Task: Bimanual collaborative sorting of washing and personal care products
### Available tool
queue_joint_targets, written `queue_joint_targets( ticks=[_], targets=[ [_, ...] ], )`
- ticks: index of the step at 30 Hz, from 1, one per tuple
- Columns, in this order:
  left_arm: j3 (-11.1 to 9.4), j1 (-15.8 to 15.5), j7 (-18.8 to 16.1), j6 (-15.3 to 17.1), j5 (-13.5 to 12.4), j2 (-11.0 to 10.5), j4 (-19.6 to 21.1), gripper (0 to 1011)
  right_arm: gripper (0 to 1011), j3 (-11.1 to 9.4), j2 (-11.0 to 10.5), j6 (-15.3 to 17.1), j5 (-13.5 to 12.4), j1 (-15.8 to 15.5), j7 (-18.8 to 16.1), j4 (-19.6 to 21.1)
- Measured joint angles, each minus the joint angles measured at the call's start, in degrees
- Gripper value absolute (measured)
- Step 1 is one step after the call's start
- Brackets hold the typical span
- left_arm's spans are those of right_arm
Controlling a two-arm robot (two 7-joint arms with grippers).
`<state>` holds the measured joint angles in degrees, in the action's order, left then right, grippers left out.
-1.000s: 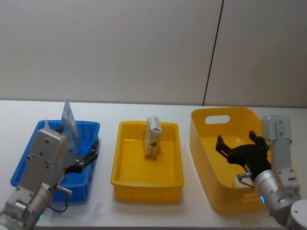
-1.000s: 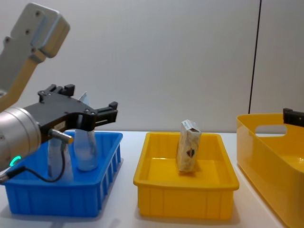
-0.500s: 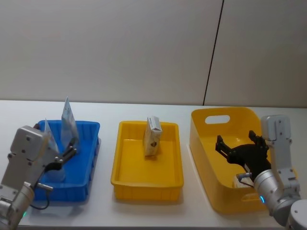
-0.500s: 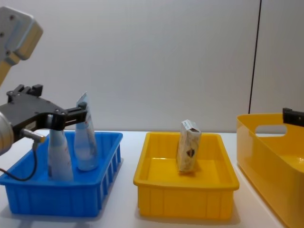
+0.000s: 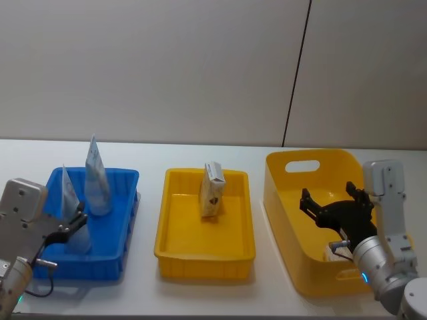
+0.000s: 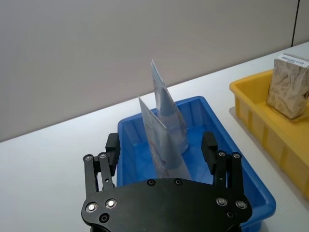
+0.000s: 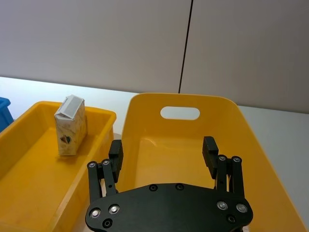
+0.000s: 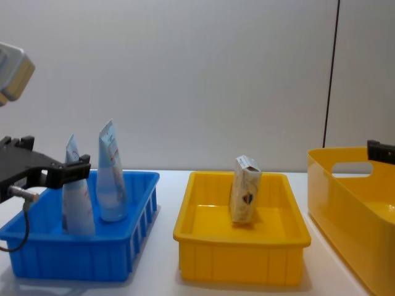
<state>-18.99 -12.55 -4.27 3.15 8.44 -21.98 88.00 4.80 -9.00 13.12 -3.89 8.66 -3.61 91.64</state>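
Two pale blue tubes stand upright in the blue bin point(image 5: 115, 256): the taller point(image 5: 97, 180) point(image 8: 112, 174) at the back, the shorter point(image 5: 69, 197) point(image 8: 76, 198) nearer me. My left gripper point(image 5: 72, 223) point(image 6: 161, 145) point(image 8: 55, 154) is open at the bin's near end, just short of the shorter tube point(image 6: 157, 140), holding nothing. A beige marbled carton point(image 5: 213, 191) point(image 7: 71, 125) point(image 8: 245, 197) stands in the yellow tray point(image 5: 207, 257). Over the large yellow bin point(image 5: 287, 220) my right gripper point(image 5: 337, 201) point(image 7: 162, 145) hangs open and empty.
The three containers sit in a row on the white table: blue bin point(image 8: 80, 256) left, yellow tray point(image 8: 241, 237) middle, large handled bin point(image 8: 345, 185) right. A pale beige thing point(image 5: 333, 252) lies low in the large bin, mostly hidden by my right arm. A wall stands behind.
My left arm has drawn back toward me and to the left, still over the blue bin's near end, with its gripper open. Both tubes stay standing. The right arm has not moved.
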Motion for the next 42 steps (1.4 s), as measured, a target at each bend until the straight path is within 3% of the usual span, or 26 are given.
queue_joint_targets(
  ticks=[24,42],
  targets=[
    [2.0,-3.5,6.0,-0.9,4.3,2.7,-8.9,1001,1003,0.0,0.0,0.0,0.0,0.0,0.0,0.0],
    [2.8,-6.7,7.8,-1.3,5.8,5.9,-14.3,1001,1004,0.0,0.0,0.0,0.0,0.0,0.0,0.0]
  ],
)
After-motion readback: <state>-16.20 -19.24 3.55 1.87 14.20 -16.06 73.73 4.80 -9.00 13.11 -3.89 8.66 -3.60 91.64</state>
